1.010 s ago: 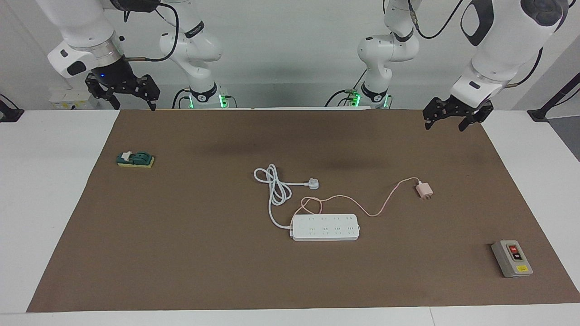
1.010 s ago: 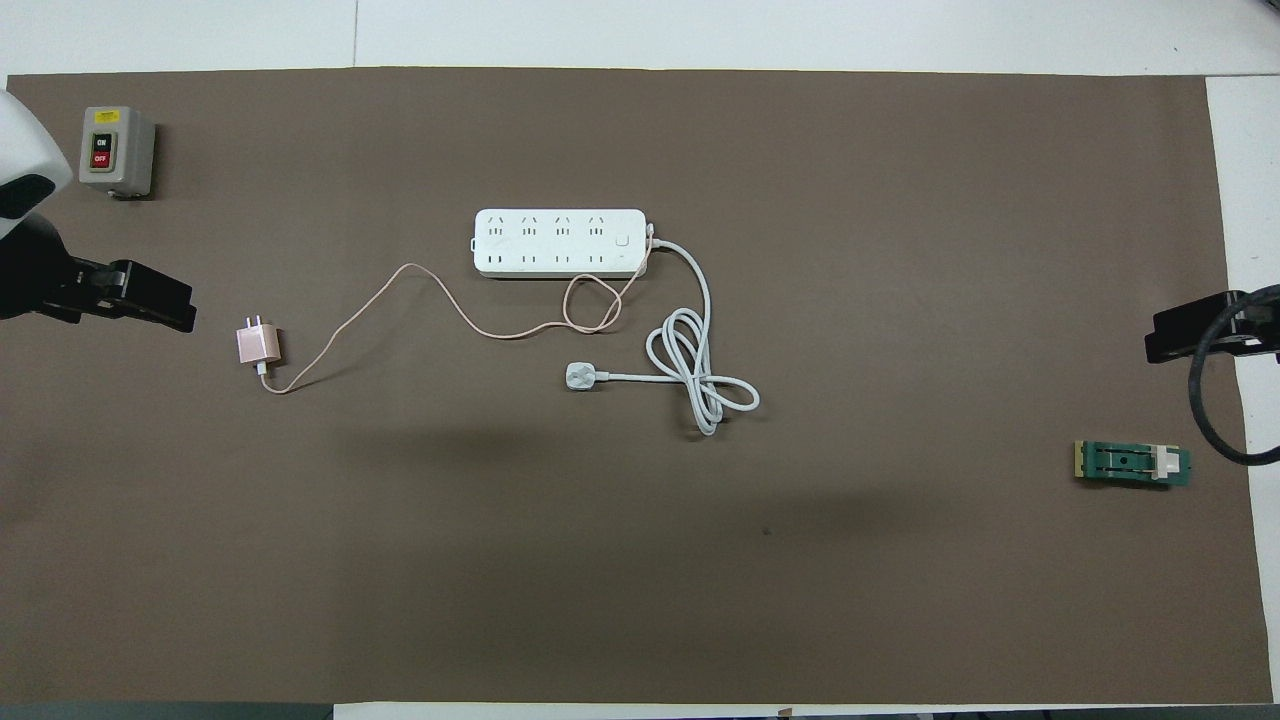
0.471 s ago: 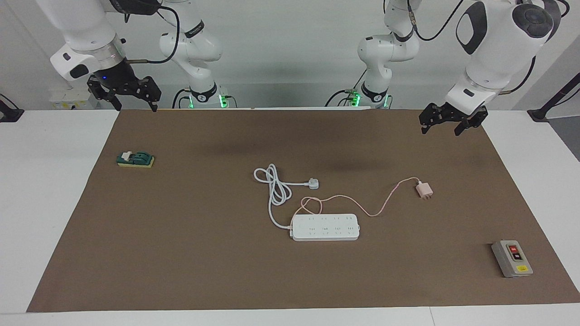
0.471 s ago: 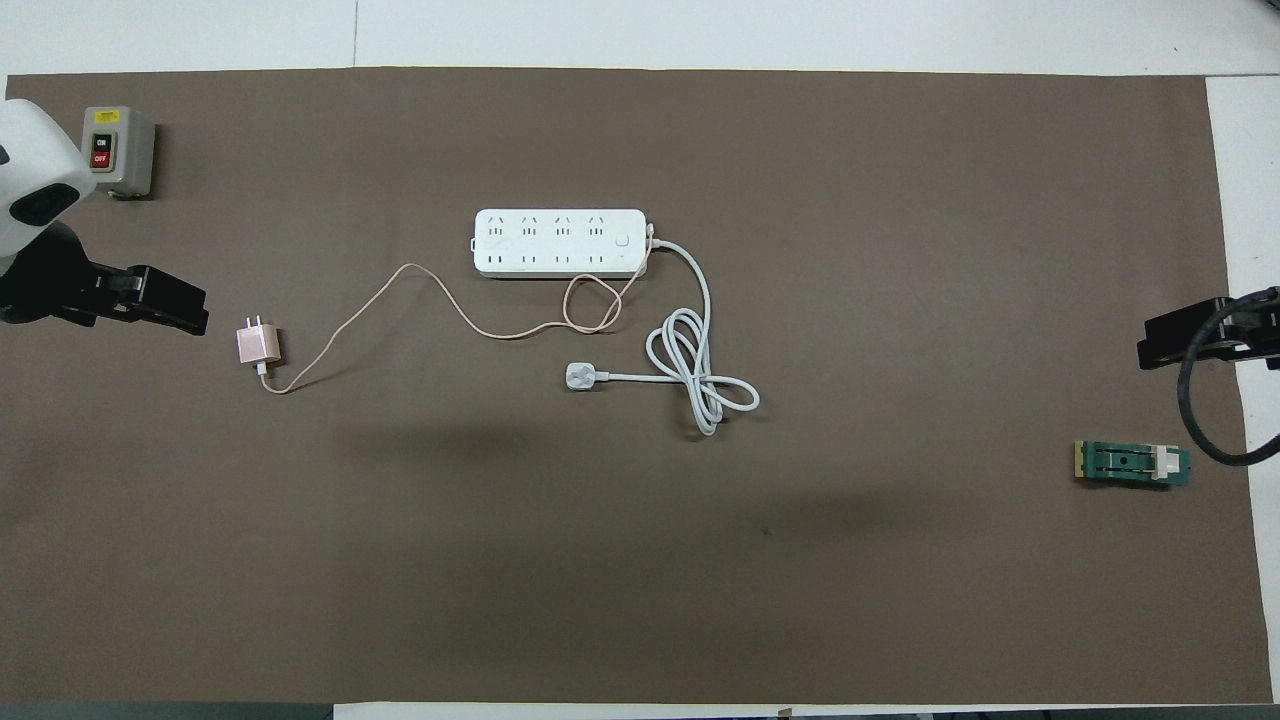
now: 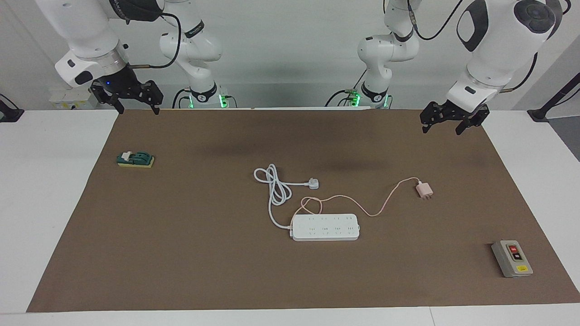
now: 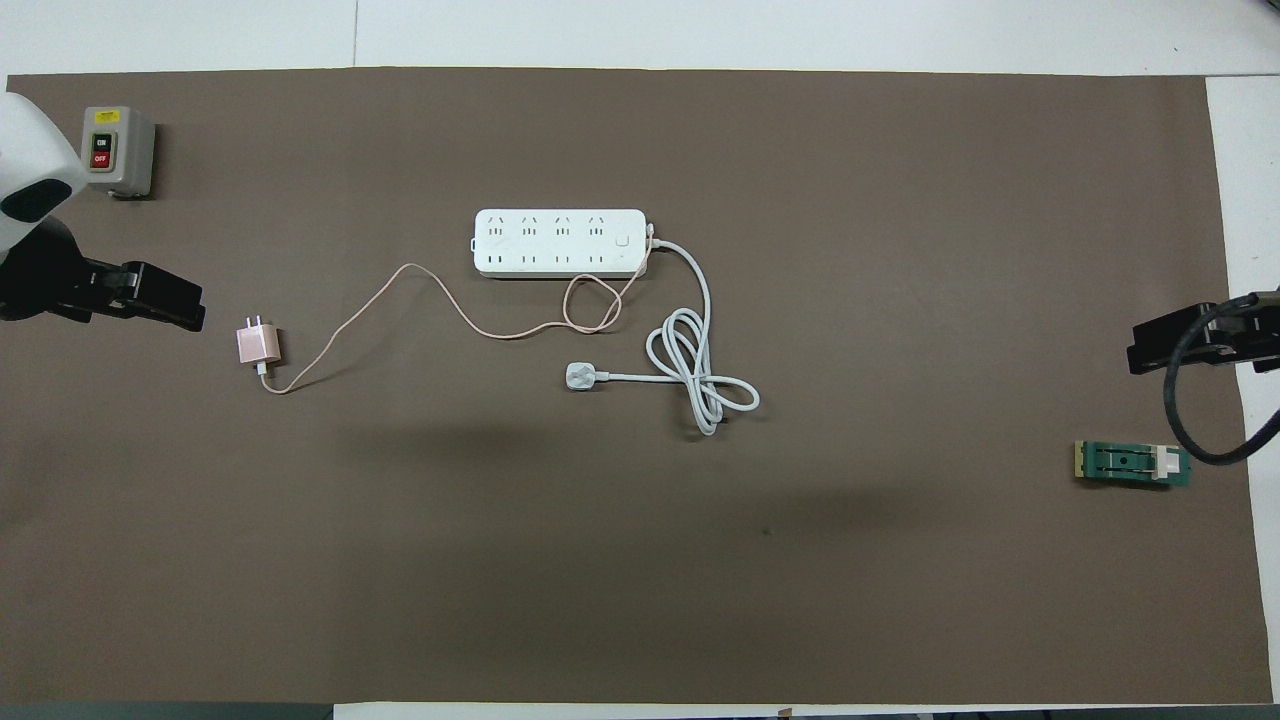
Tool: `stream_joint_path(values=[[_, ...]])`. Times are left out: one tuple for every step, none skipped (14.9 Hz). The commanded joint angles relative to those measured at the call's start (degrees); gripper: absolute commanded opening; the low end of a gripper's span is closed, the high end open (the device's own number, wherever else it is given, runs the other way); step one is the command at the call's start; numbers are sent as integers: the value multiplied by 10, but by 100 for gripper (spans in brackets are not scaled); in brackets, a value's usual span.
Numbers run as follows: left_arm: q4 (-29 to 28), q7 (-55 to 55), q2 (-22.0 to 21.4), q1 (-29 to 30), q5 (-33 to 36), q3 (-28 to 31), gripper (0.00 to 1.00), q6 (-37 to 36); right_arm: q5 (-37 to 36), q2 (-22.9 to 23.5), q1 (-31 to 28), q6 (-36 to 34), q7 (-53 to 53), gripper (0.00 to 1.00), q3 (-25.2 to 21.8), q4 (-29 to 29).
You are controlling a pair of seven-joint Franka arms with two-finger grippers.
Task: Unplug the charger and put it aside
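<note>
Charger [image 5: 424,190] lies unplugged on tabletop [image 5: 181,253] toward left arm's end, below left gripper [image 5: 448,122], jaws apart; right gripper [image 5: 131,100] waits, jaws apart.

The table [image 5: 54,190] is white, and a plain dull brown mat [image 5: 181,253] covers most of it. The charger [image 5: 424,190] is pale pink, with a thin pink cable [image 5: 349,198] of the same shade. The power strip [image 5: 325,227] is white with rows of small dark socket slots, and its thick cord [image 5: 277,190] and plug [image 5: 313,183] are white too. The switch box [image 5: 512,258] near one corner is grey, with a red button, a black button and a yellow label. The small block [image 5: 135,159] near the edge at the right arm's end is dark green on a yellowish base, with a white piece. Both arms are white, and the left gripper [image 5: 447,127] and right gripper [image 5: 138,107] are black.
</note>
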Motion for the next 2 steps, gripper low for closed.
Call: stream_joint_path(values=[[4,-5,-2,4,9,-5,100,-5,2,-10,-4,12,-22,100,2,-13],[4,-5,-2,5,9,-5,100,-5,2,-10,-4,12,-22,100,2,-13]])
